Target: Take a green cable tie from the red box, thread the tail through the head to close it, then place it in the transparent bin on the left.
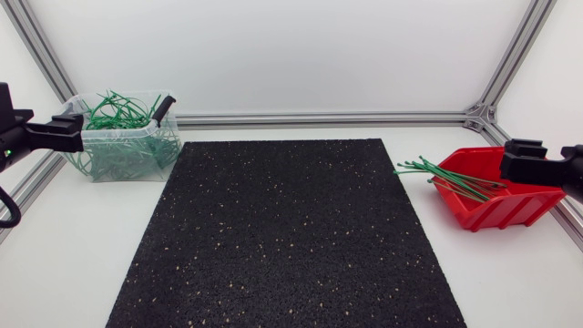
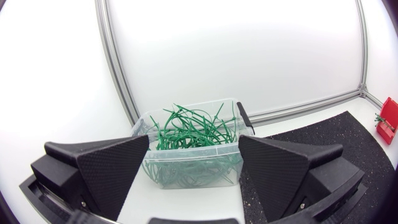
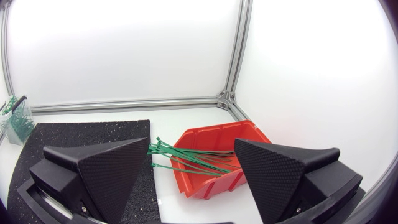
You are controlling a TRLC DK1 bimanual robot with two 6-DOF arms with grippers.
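Observation:
A red box stands at the table's right side with straight green cable ties sticking out over its left rim. My right gripper sits above the box's right part. In the right wrist view this gripper stands open and empty, the red box and its ties ahead of it. The transparent bin at the far left holds several closed green ties. My left gripper is moving in the air, short of the bin. It is open and empty, with the bin ahead of it.
A black speckled mat covers the table's middle. An aluminium frame rail runs along the back edge, with angled posts at both back corners. A black clip sits on the bin's right rim.

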